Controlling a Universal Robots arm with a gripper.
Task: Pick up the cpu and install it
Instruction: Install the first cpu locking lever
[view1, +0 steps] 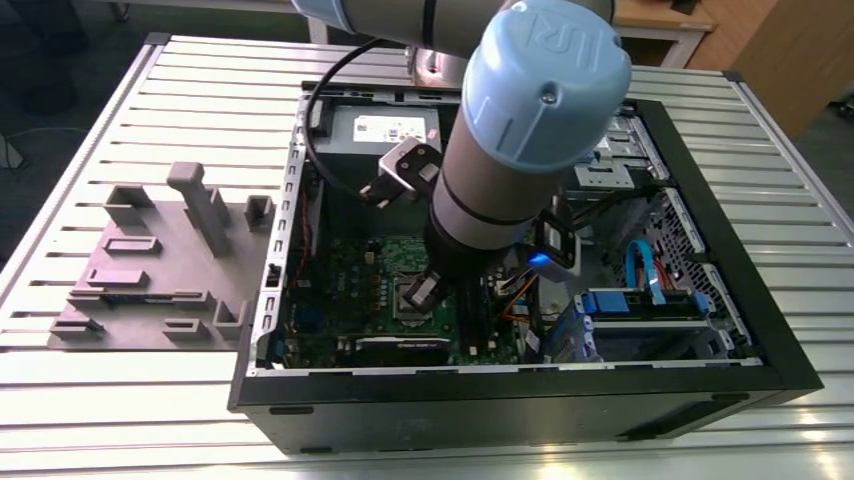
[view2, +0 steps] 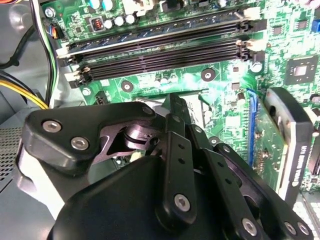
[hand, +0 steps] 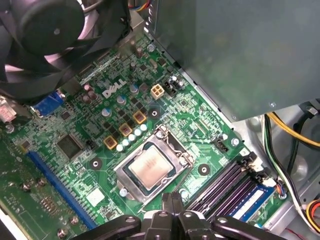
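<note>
One cpu (hand: 150, 167) lies flat in the socket frame (hand: 131, 186), just beyond the tips of the claw (hand: 172, 202), which looks clenched and empty.

I count one arm (view1: 514, 150) with one gripper (hand: 171, 206), working over one open computer case (view1: 534, 400) that holds one green board (hand: 100, 165). On that board I see one cpu (hand: 150, 167) lying in one socket frame (hand: 172, 145), one black fan (hand: 47, 35), four memory slots (view2: 160, 50) and three small gold square parts (hand: 125, 130). Beside the case I count one grey fixture block (view1: 147, 270).
</note>
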